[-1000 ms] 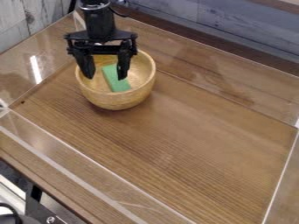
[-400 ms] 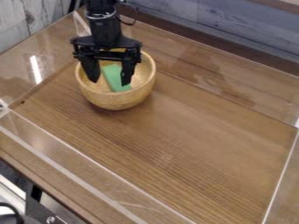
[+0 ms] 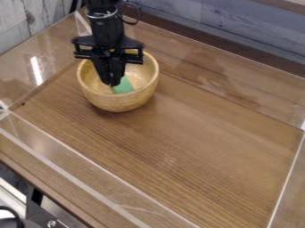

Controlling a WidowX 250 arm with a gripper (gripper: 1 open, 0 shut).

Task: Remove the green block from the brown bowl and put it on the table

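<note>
Arm pose: the black arm (image 3: 103, 18) comes in from the top left of the view and hangs nearly straight down over the bowl, its wrist directly above the gripper.
Gripper: the black gripper (image 3: 114, 75) points down into the bowl; its fingers are drawn fully together with nothing between them.
Green block: the green block (image 3: 123, 86) lies inside the brown bowl, only its lower end showing as a small bright green patch just below and to the right of the fingertips; the rest is hidden behind the gripper.
Brown bowl: the brown bowl (image 3: 110, 99) is round, light wood, thick-walled, and stands upright on the counter in the upper left part of the view, its rim wider than the closed gripper.
Counter: the counter (image 3: 191, 151) is dark brown with wood grain running diagonally; the bowl is the only loose thing on it.
Walls: clear acrylic walls (image 3: 30, 71) stand along the counter's edges, catching pale reflections at the left and front.
Room: behind the counter a grey plank wall (image 3: 226, 22) is in view at the top right.
</note>
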